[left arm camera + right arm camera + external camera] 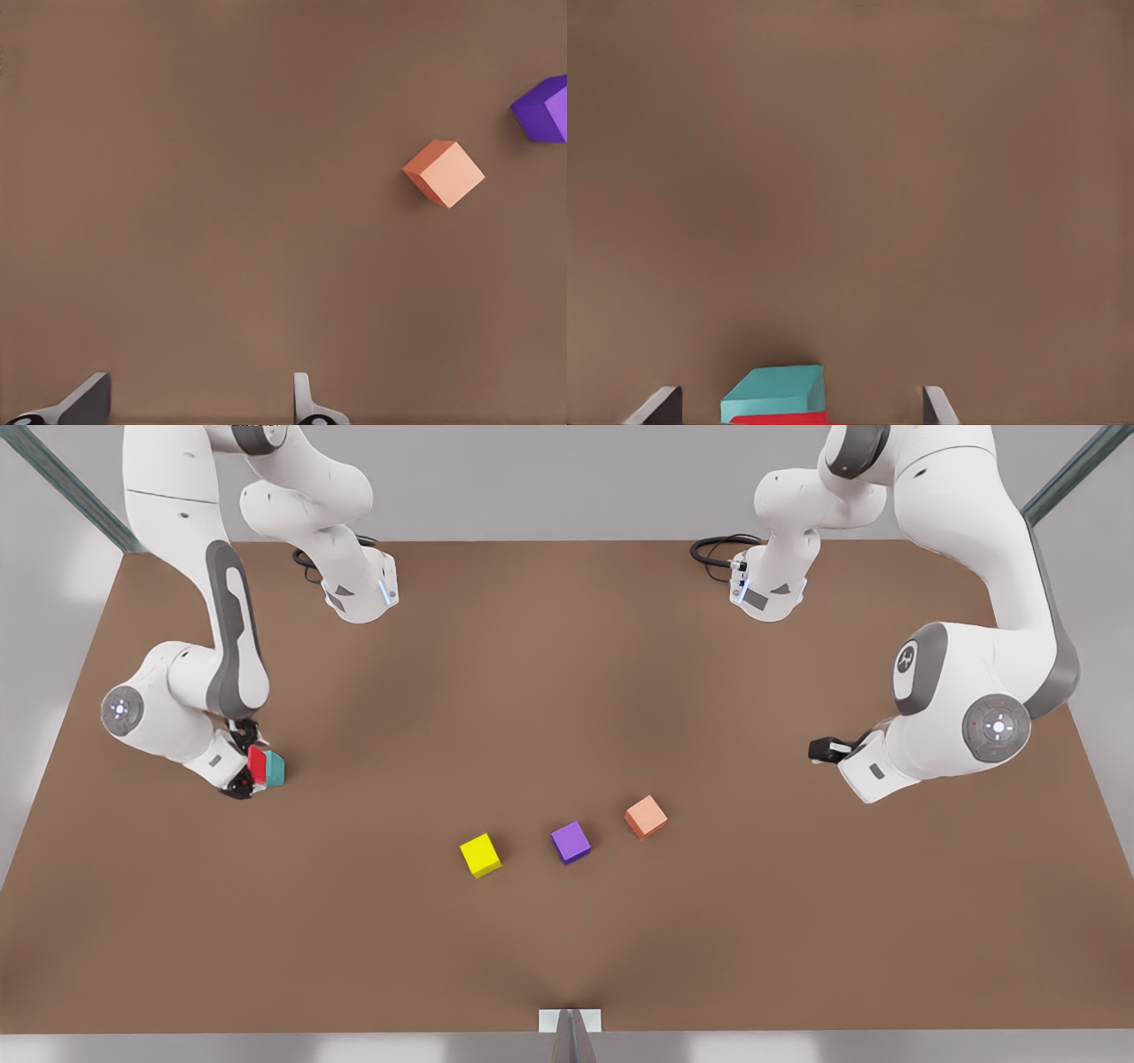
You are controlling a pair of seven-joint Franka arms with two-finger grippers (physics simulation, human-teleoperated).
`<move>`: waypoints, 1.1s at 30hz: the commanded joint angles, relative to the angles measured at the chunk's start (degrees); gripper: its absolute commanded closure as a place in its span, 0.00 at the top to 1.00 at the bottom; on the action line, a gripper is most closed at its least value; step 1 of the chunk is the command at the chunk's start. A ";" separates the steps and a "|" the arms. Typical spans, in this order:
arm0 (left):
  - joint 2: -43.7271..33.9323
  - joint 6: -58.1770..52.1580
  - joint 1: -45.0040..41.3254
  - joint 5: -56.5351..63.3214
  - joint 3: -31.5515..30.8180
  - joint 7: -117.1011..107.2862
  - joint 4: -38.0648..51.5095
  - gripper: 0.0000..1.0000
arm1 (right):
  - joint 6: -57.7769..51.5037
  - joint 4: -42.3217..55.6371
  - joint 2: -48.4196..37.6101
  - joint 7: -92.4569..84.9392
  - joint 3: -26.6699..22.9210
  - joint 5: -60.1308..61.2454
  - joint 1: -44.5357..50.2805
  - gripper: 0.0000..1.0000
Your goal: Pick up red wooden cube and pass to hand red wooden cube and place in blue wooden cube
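Front view, surface (567, 691) seen from above.

- Right end effector (247, 763): low at the 9 o'clock side of the surface. Red cube (257, 765) sits between its fingers, touching the teal cube (277, 769), which lies on the 3 o'clock side of it.
- Right wrist view: fingers (658, 405) spread wide, bare surface showing between each one and the cubes. Red cube (780, 419) is nearest the camera, with the teal cube (775, 390) just past it and touching. Wide and gripping nothing, as far as I can see.
- I cannot tell whether red rests squarely on teal or leans. From the front it looks tilted.
- Left end effector (817, 750): over at 3 o'clock, well apart from the stack, waiting. Its wrist view shows the fingers (87, 400) wide with nothing between them. A salmon cube (444, 173) and a purple cube (545, 109) lie farther off.
- Spare cubes around 6 o'clock: yellow (480, 855), purple (570, 841), salmon (646, 816). None of them is touched.

Step in hand, my reading: the last one, setting red at teal. Pickup and handover look done, and the release seems made or under way.

Next move calls for backing the right end effector straight off along its own axis, fingers kept wide, so that neither pad drags red off teal. If red is leaning, a nudge could topple it.
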 commanded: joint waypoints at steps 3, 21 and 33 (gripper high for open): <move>-0.05 0.01 0.00 0.03 -0.07 -0.55 0.03 1.00 | -33.37 33.35 21.15 103.66 -0.05 7.92 6.95 1.00; 0.92 -3.15 1.94 -4.80 -0.16 0.68 2.84 1.00 | -44.63 33.46 -4.06 122.85 22.28 -8.33 -8.87 1.00; 0.83 -4.21 2.11 -5.07 -0.16 0.50 2.84 1.00 | -42.08 32.67 -3.89 112.65 21.49 -11.59 -9.04 1.00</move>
